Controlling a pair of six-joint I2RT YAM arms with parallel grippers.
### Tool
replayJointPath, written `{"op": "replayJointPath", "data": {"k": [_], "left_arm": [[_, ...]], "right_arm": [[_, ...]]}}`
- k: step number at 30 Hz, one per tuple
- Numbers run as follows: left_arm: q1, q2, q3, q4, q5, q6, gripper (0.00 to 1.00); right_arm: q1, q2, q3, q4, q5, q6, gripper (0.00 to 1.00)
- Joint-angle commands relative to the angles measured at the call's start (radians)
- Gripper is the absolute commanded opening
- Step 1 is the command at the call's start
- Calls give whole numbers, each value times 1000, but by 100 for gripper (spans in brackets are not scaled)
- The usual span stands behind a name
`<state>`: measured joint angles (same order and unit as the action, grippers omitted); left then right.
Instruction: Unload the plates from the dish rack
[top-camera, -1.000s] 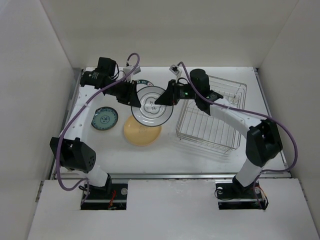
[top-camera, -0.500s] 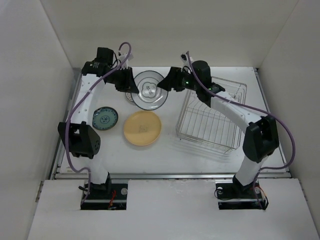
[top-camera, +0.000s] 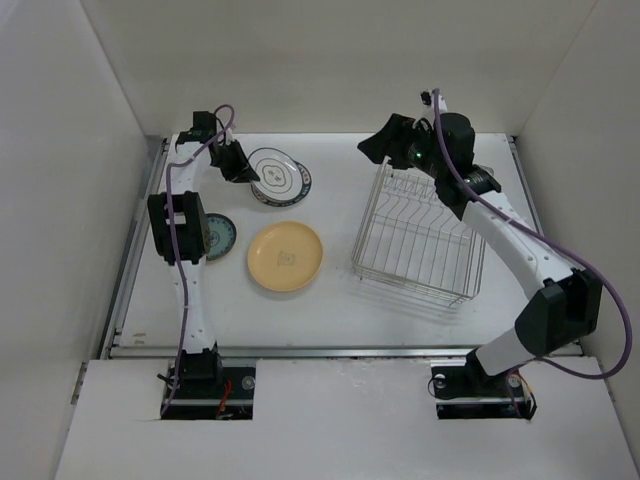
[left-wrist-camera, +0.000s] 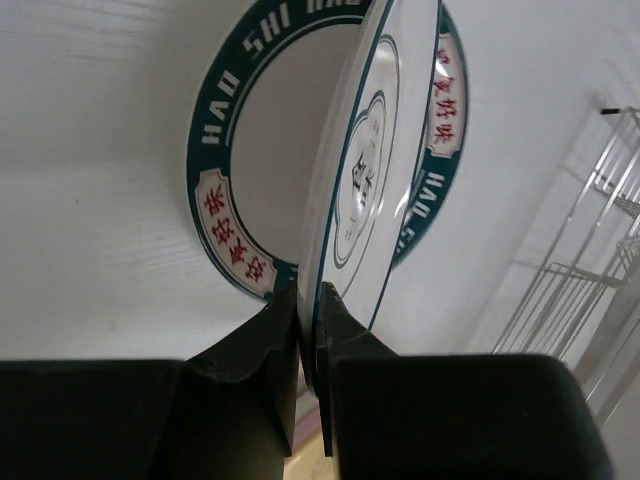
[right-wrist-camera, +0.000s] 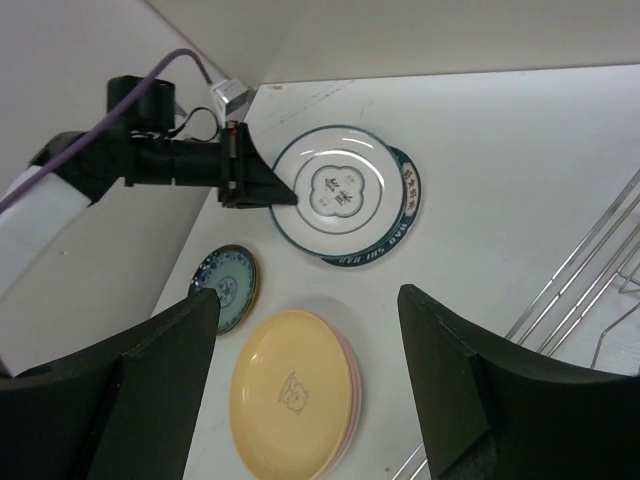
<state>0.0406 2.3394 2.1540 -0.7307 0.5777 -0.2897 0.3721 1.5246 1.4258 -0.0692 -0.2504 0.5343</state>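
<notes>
Nearby, the yellow plate (top-camera: 286, 256) lies flat beside the dish rack (top-camera: 420, 240). Farther off, the left gripper (left-wrist-camera: 305, 300) pinches the white dark-rimmed plate (left-wrist-camera: 375, 170) by its rim, tilted over a lettered plate (left-wrist-camera: 225, 190). It looks rigid, glazed, slippery and breakable. The right gripper (top-camera: 380, 143) gapes, holding nothing.

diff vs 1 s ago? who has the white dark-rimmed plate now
The left hand carried the white dark-rimmed round plate down and toward the back. It is clamped on the rim, with the plate tilted over a teal-lettered plate. The right hand left that plate's rim and pulled right, open, near the silver wire dish rack. The yellow plate and small teal plate stayed put.
</notes>
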Motion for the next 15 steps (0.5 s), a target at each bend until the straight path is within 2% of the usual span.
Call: {"op": "replayJointPath", "data": {"k": [1, 5, 7, 9, 10, 14, 15], "left_arm": [[-15, 38, 101, 71, 33, -71, 0], [-33, 84, 144, 28, 10, -57, 0], [-53, 84, 120, 2, -85, -16, 0], [-68, 84, 107, -47, -192, 15, 9], [-79, 84, 98, -62, -220, 42, 21], [-99, 96, 89, -125, -338, 87, 50], [-99, 97, 105, -154, -351, 101, 51]], "right_arm": [[7, -29, -19, -36, 20, -20, 78], [7, -61, -19, -46, 0, -20, 78], [7, -72, -19, -46, 0, -20, 78], [7, -81, -19, -46, 0, -20, 78], [7, -81, -19, -46, 19, -20, 78], [7, -90, -19, -58, 31, -20, 78], [7, -90, -19, -67, 19, -20, 78]]}}
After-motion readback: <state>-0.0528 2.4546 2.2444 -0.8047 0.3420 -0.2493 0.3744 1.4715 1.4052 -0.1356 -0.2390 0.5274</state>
